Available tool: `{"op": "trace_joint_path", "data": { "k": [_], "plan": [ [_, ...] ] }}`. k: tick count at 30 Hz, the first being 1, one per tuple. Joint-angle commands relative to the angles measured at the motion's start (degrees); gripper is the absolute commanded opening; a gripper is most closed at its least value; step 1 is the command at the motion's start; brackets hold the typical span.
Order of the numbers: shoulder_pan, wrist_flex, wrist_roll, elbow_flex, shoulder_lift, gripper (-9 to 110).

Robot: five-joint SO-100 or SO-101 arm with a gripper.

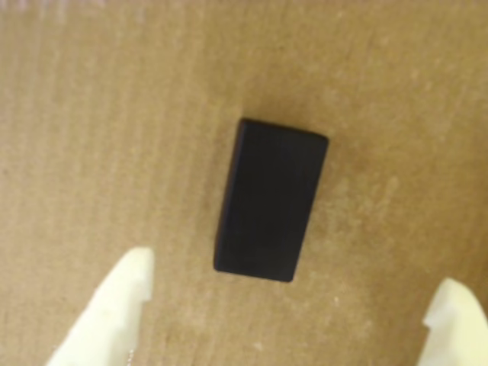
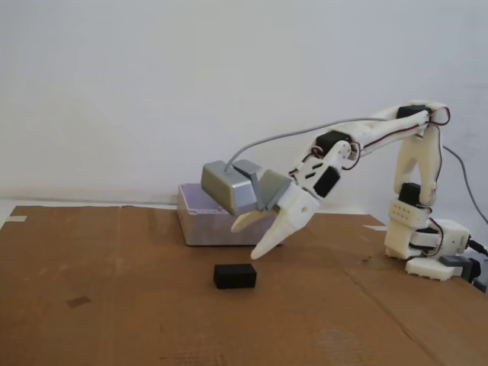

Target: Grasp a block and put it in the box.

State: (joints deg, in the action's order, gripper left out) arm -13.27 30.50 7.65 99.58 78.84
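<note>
I hold my tool spread wide above the black block, so both fingers can slip around it.

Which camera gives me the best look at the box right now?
The fixed view. The box sits behind the block, on the cardboard, partly hidden by the wrist camera and gripper. The wrist view shows none of it, only block and fingertips.

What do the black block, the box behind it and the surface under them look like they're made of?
Block: matte black, likely plastic or foam; no glare. Box: pale lavender-grey, probably smooth plastic. Surface: brown corrugated cardboard, with faint ribbing in the wrist view.
</note>
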Motion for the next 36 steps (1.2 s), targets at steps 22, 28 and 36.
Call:
{"op": "trace_joint_path", "data": {
  "k": [22,28,36],
  "plan": [
    [-1.0,-4.9,0.3,-10.1,-3.9,43],
    [-0.3,-4.8,0.3,-11.9,-6.2,43],
    [-0.2,-5.4,0.3,-12.0,-8.2,43]
  ]
}}
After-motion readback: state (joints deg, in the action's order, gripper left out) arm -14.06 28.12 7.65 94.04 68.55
